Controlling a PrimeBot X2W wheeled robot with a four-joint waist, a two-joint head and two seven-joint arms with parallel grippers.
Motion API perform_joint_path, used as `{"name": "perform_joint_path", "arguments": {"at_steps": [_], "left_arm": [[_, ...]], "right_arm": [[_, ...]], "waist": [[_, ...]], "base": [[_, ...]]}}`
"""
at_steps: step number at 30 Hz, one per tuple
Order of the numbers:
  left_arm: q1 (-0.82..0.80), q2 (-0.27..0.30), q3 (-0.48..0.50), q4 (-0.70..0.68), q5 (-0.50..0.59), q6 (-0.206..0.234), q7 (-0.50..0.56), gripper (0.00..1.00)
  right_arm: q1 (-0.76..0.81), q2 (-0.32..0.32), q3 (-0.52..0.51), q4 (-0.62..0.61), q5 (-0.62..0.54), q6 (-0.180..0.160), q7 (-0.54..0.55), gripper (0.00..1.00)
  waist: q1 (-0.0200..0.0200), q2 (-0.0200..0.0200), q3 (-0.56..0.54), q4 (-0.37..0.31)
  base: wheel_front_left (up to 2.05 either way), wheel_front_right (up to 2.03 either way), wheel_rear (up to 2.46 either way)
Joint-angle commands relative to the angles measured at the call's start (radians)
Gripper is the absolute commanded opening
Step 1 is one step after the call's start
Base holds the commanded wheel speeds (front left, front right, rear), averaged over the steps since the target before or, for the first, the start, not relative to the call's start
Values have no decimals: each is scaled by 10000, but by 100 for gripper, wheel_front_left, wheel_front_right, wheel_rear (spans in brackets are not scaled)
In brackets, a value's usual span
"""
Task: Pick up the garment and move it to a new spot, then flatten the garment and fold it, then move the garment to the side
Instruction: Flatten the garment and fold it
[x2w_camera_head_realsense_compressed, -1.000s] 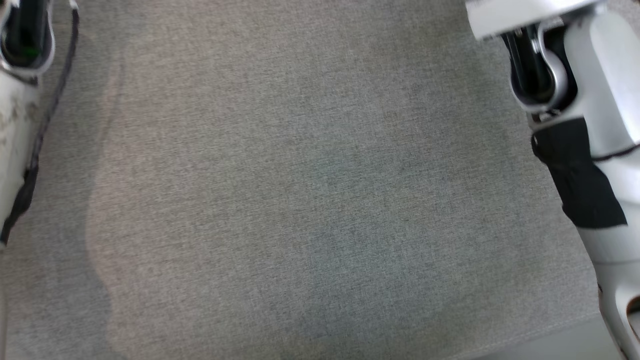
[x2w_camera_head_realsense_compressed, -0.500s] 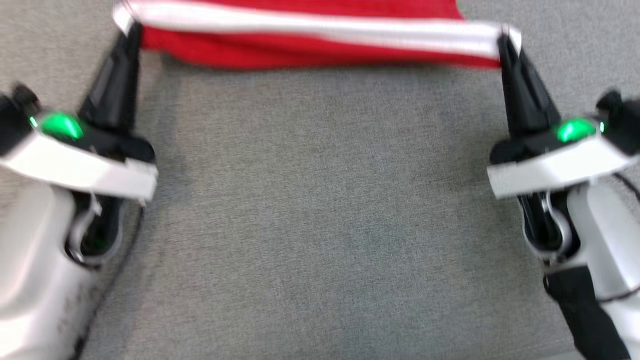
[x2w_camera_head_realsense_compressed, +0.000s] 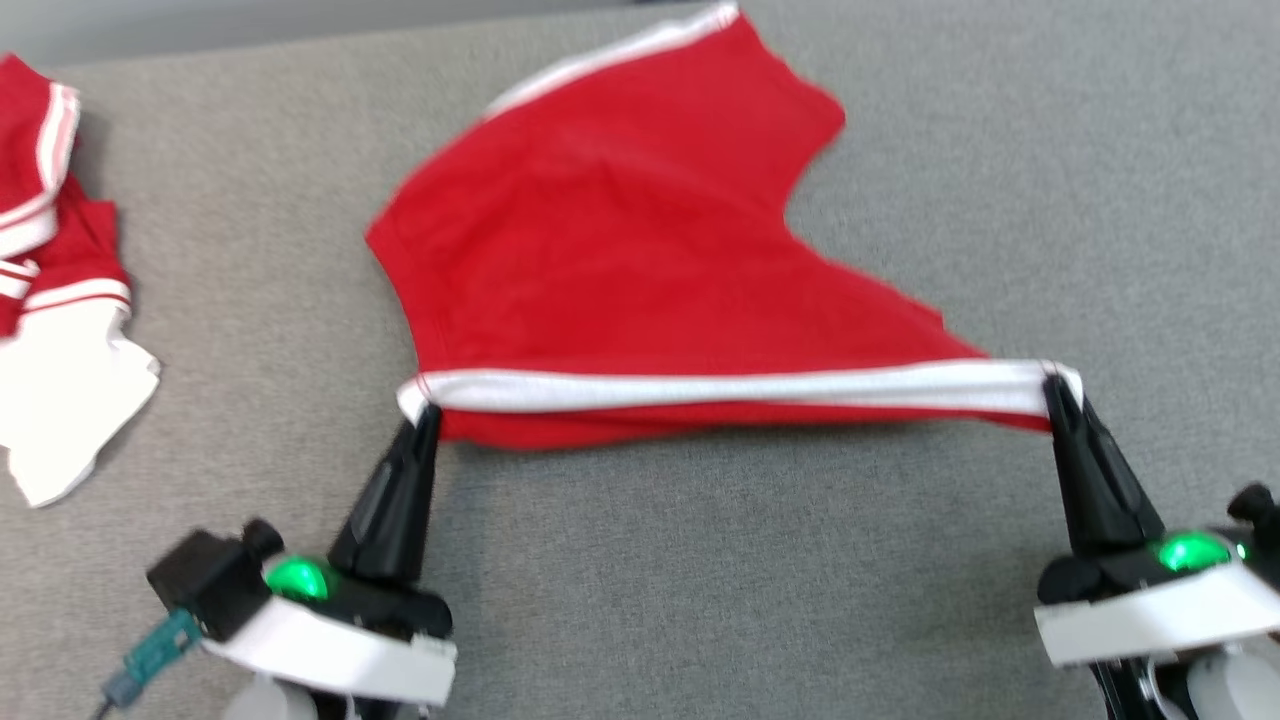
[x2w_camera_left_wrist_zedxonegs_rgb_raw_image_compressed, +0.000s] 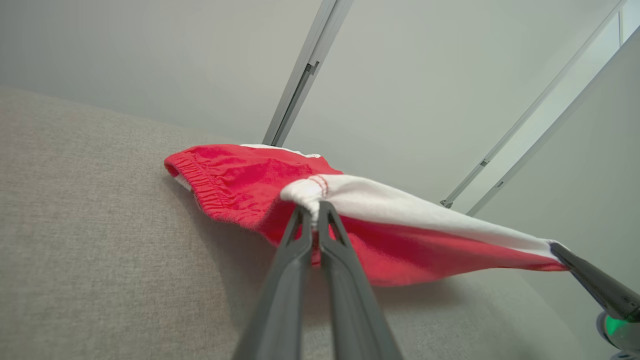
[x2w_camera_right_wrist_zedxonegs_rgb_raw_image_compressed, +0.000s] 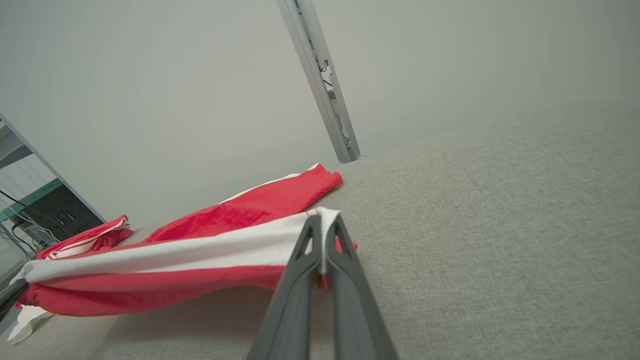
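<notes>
Over the grey worktop (x2w_camera_head_realsense_compressed: 700, 600), the head view has the red shorts (x2w_camera_head_realsense_compressed: 600, 250) strung by their white band (x2w_camera_head_realsense_compressed: 730, 388) between left fingers (x2w_camera_head_realsense_compressed: 395, 500) and right fingers (x2w_camera_head_realsense_compressed: 1090, 470), each closed on a corner, the rest lying on the worktop. This is light, limp cloth that should sag unless held at both ends. Left wrist view: the left fingers (x2w_camera_left_wrist_zedxonegs_rgb_raw_image_compressed: 287, 280) pinch the bunched band, reaching low and nearly level. Right wrist view: the right fingers (x2w_camera_right_wrist_zedxonegs_rgb_raw_image_compressed: 300, 285) make the same pinch, same shallow reach.

Grey cloth surface (x2w_camera_head_realsense_compressed: 700, 580) bears red garment (x2w_camera_head_realsense_compressed: 600, 230), seemingly spare clothes (x2w_camera_head_realsense_compressed: 50, 300).
</notes>
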Motion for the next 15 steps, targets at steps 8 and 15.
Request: {"name": "perform_joint_path", "arguments": {"at_steps": [8,15], "left_arm": [[1911,-460,231,-881,537,-2,-21,0],[3160,-589,494,-1839,698,-3,-21,0]], "right_arm": [[1979,-126,-165,-908,34,2,-49,0],[2656,-155,-317,-1574,-9,2,56,0]], "waist": [[-1,0,-1807,303],[-1,0,-2248,59]], "base": [[0,0,0],[0,0,0]]}}
